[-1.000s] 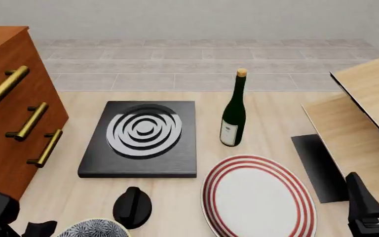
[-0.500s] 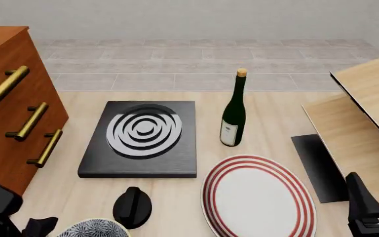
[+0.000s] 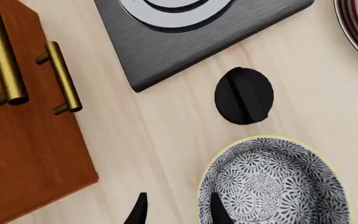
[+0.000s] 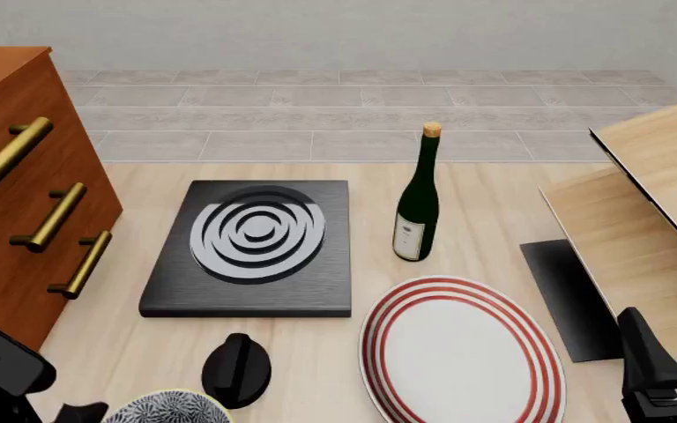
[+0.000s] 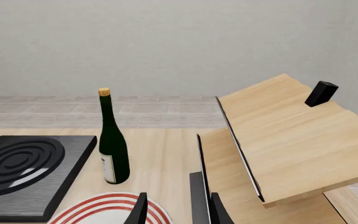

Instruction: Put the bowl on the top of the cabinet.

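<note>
**Lining up on the bowl's rim**

My left gripper (image 3: 175, 210) is open and empty, one fingertip over the bowl's inside, the other outside its rim. The bowl (image 3: 272, 184) sits on the table at the near edge, the black knob (image 3: 244, 95) just beyond it at 12 o'clock, the cabinet (image 4: 15, 203) off at 10. I judge the grasp not yet made: next I descend and pinch the rim. My right gripper (image 5: 175, 210) hangs parted, empty.
</note>
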Robot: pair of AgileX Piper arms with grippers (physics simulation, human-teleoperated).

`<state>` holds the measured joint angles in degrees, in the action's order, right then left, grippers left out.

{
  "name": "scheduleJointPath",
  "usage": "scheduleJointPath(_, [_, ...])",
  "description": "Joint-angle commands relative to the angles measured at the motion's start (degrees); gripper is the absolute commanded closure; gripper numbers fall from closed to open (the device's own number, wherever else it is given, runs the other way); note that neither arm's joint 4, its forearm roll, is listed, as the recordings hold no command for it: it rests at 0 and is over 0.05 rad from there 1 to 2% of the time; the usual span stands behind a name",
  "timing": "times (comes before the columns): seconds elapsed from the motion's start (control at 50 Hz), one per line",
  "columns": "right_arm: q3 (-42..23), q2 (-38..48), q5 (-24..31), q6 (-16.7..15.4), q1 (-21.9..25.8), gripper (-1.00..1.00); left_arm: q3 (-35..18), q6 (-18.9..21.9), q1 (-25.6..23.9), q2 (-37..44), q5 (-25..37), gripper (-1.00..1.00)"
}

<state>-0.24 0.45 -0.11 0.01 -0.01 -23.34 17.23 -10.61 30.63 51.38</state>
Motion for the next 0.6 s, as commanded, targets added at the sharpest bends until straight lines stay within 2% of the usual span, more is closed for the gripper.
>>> scheduleJointPath(0.02, [0.0,0.0,0.0,0.0,0.0,-1.0,1.1,0.9,-0.9,0.5,-0.4,-1.0])
scheduleJointPath(0.22, [0.0,0.0,0.0,0.0,0.0,-1.0,2.1,0.1,-3.3,0.1,0.0,-1.0])
scheduleJointPath(0.36, [0.0,0.0,0.0,0.0,0.0,-1.0,3.8,-2.3,-6.7,0.8,-0.8,-1.0])
scheduleJointPath(0.6, [0.0,0.0,0.0,0.0,0.0,-1.0,6.3,-1.8,-6.8,2.4,-4.9,-1.0])
